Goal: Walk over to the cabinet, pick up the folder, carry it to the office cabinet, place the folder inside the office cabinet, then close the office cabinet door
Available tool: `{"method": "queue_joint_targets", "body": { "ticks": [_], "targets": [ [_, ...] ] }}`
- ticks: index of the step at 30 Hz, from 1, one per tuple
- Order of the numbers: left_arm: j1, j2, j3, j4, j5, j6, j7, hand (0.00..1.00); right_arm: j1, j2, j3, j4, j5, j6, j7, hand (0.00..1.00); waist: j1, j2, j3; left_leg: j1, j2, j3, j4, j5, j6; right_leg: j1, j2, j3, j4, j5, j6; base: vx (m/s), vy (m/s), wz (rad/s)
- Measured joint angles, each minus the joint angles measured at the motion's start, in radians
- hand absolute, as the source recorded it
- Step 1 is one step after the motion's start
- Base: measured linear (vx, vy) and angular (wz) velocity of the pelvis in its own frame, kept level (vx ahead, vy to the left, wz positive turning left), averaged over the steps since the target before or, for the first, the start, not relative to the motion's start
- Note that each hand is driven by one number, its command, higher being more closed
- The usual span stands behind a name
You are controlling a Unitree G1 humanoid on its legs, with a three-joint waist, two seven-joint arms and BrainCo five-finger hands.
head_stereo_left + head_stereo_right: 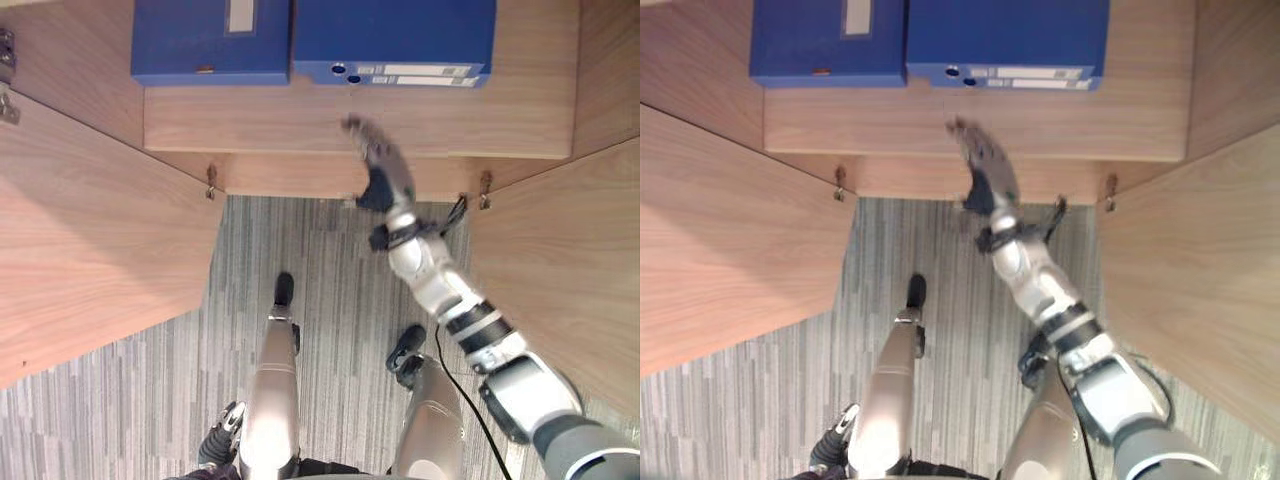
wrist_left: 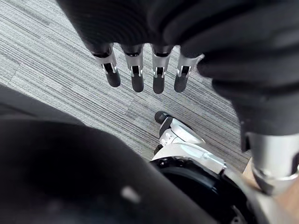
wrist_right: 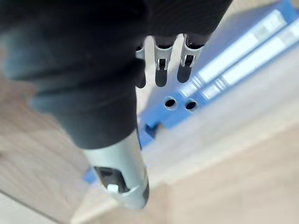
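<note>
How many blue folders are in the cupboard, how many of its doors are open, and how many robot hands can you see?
Blue folders: 3 - left folder, top right folder, bottom right folder
Open wooden doors: 2 - left door, right door
Robot hands: 2 - left hand, right hand, both open
Total: 7

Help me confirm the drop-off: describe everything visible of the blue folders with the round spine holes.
The blue folders look like two stacked flat on the wooden shelf, plain blue cover up, spines facing the robot. Each spine has a round hole and a long white label. Another blue folder lies directly at their left. The right hand, fingers straight, is just in front, not touching them.
</note>
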Motion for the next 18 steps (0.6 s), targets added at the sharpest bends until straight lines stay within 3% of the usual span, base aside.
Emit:
{"method": "queue_joint_targets", "body": {
  "ticks": [4,7,10,14,18],
  "targets": [
    [-0.013,0.000,0.030,0.070,0.080,0.000,0.016,0.00,0.207,0.059,0.026,0.071,0.041,-0.027,0.081,0.00,-0.028,-0.018,-0.008,0.109,0.014,0.007,-0.002,-0.021,0.000,0.123,0.022,-0.002,-0.045,0.007,0.004,0.01,0.009,-0.10],
    [-0.029,0.005,0.080,0.161,0.130,0.003,0.036,0.00,0.362,0.142,-0.028,0.194,0.121,-0.039,0.120,0.00,-0.060,-0.067,-0.089,0.177,0.026,0.016,-0.028,-0.029,-0.006,0.194,0.041,-0.006,-0.097,0.015,0.007,0.04,-0.021,-0.11],
    [-0.048,0.006,0.119,0.227,0.147,0.009,0.047,0.00,0.449,0.193,-0.137,0.352,0.170,-0.039,0.130,0.00,-0.086,-0.091,-0.165,0.254,0.039,0.036,-0.063,-0.031,-0.007,0.279,0.065,-0.005,-0.188,0.050,0.013,0.04,0.008,-0.15],
    [-0.093,-0.026,0.182,0.331,0.202,0.009,0.058,0.00,0.533,0.231,-0.308,0.532,0.291,-0.039,0.136,0.00,-0.104,-0.091,-0.303,0.380,0.036,0.093,-0.187,-0.003,-0.008,0.382,0.079,0.009,-0.342,0.109,0.026,0.04,0.042,-0.23],
    [-0.135,-0.037,0.238,0.422,0.304,0.017,0.081,0.00,0.593,0.264,-0.457,0.643,0.424,-0.037,0.120,0.00,-0.139,-0.090,-0.387,0.502,0.027,0.128,-0.335,0.049,-0.017,0.460,0.086,0.008,-0.434,0.146,0.024,0.10,0.002,-0.10]
  ]
}}
